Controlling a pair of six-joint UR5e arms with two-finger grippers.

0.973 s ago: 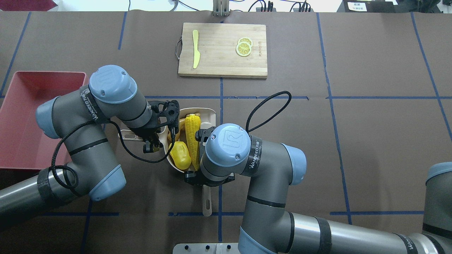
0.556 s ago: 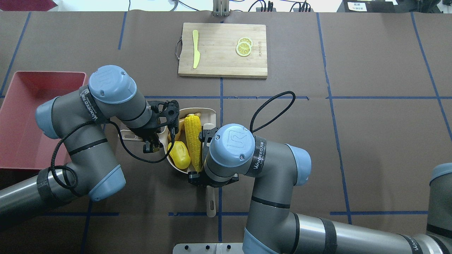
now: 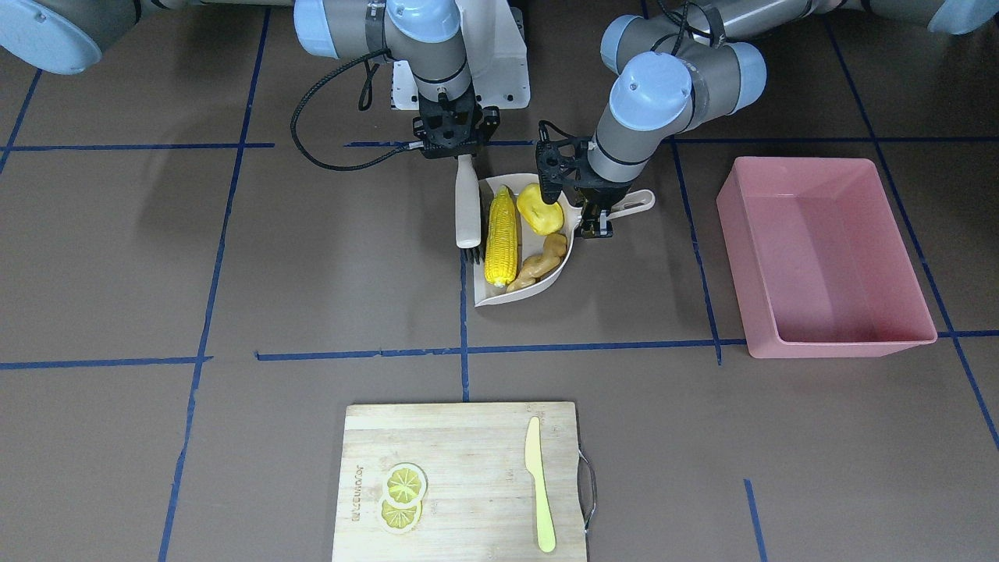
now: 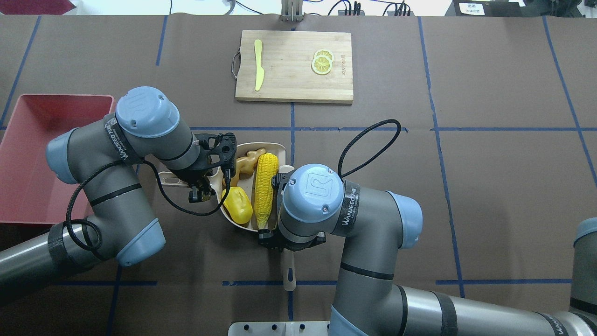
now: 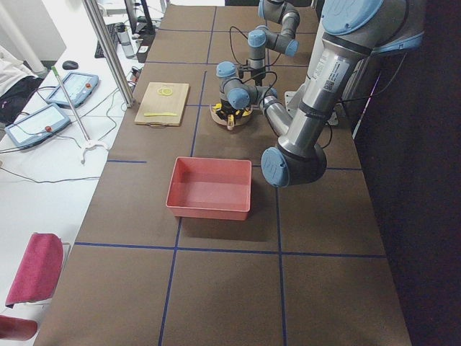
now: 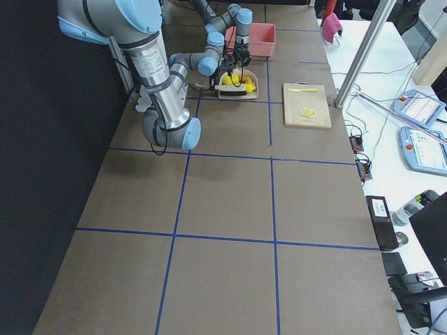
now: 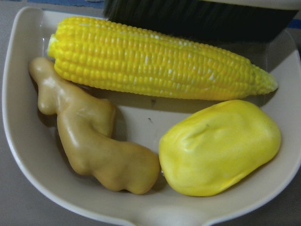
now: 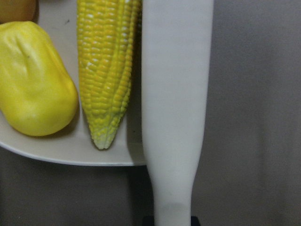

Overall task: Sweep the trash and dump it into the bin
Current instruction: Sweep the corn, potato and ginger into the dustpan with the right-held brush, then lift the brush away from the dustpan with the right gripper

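The corn cob (image 3: 499,238), the yellow potato-like lump (image 3: 541,209) and the tan ginger root (image 3: 540,261) all lie inside the beige dustpan (image 3: 563,269). They also show in the left wrist view: the corn cob (image 7: 155,61), the lump (image 7: 221,146) and the ginger root (image 7: 94,136). My left gripper (image 4: 200,191) is shut on the dustpan's handle. My right gripper (image 3: 456,152) is shut on the handle of a cream brush (image 8: 176,117), which stands against the corn at the pan's open side. The pink bin (image 4: 28,154) stands empty beyond the left arm.
A wooden cutting board (image 4: 294,65) lies at the far side of the table, with a pale yellow knife (image 4: 258,65) and lemon slices (image 4: 322,61) on it. Blue tape lines cross the brown table cover. The brush's handle end (image 4: 289,277) points toward the robot base.
My right gripper and the brush have moved to the overhead view's right. The corn cob has shifted right with them, and the ginger root now shows. The left arm and dustpan have not moved.
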